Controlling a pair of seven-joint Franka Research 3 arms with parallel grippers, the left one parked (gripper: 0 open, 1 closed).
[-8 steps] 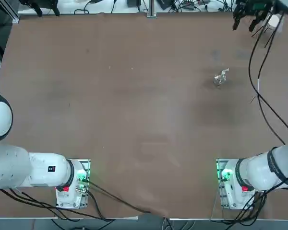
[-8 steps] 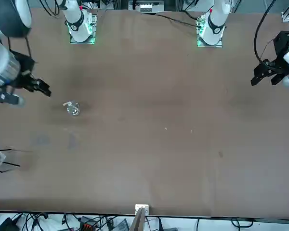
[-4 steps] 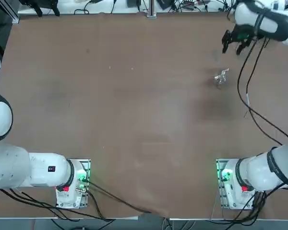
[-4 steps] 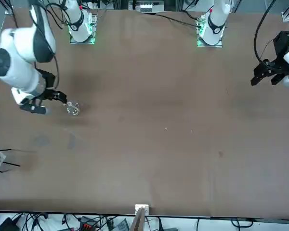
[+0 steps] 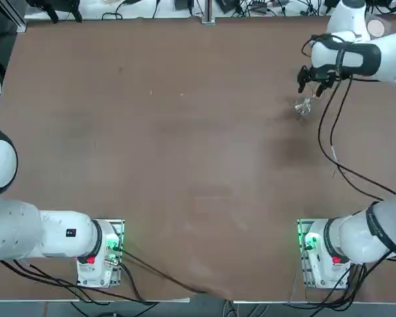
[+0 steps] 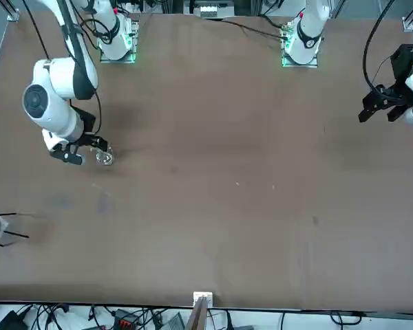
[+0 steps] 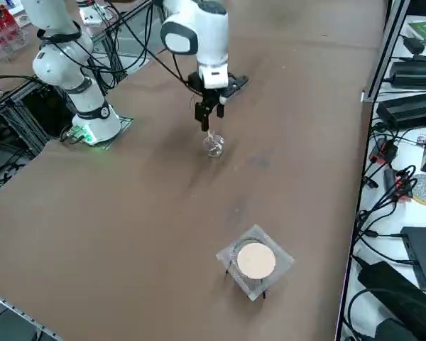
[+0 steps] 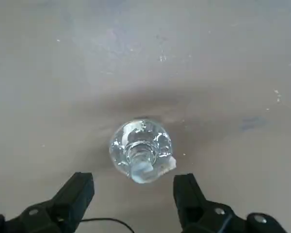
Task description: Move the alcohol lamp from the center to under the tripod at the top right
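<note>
right gripper (image 8: 134, 194): fingers wide apart, holding nothing, just above the alcohol lamp (image 8: 141, 150) | lamp: upright on table (image 5: 185, 132), well apart from tripod (image 7: 255, 261) | writing: none legible

Even, bright overhead light; soft shadows; sharp focus.

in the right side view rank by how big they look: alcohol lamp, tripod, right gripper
1. tripod, though it stands nearest the camera, which inflates it
2. right gripper, open, just above the lamp
3. alcohol lamp, clearly smallest
</note>
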